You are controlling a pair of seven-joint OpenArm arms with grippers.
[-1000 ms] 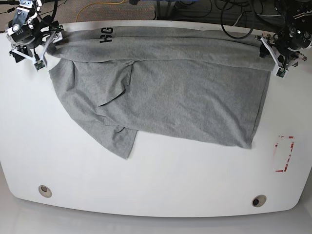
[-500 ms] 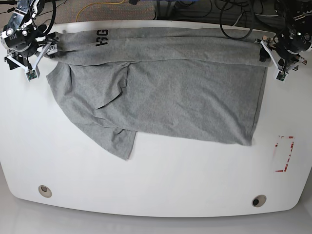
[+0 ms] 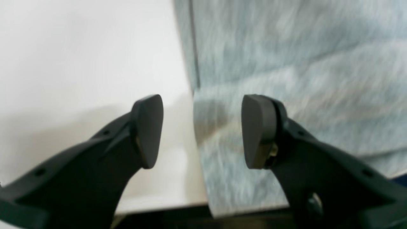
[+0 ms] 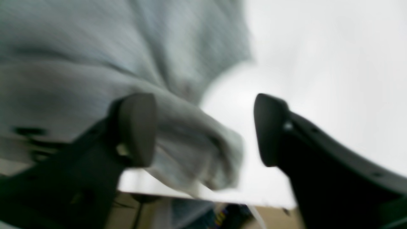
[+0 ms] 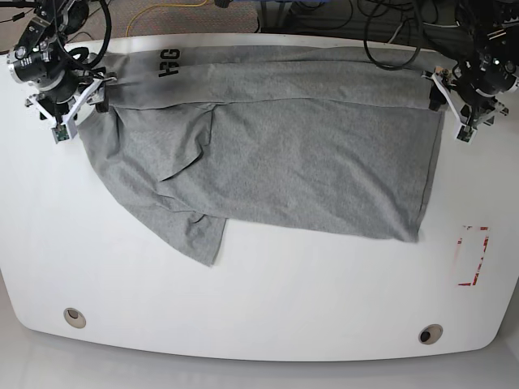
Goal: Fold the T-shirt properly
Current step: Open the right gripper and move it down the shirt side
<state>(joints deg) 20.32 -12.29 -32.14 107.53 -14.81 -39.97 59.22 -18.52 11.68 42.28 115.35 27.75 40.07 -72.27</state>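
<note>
The T-shirt lay spread on the white table, its far edge folded over. The left gripper and the right gripper each straddled a far corner, jaws apart and gripping nothing, likely to pinch that fold. Dark print seemed to read "94".

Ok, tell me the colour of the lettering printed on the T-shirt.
Dark, near black, on the heather-grey T-shirt; lettering shows best in the base view.

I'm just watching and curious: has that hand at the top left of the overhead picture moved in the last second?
Yes. The right hand swung out toward the table edge, then came back in, ending slightly further from the far edge than it started.
</note>
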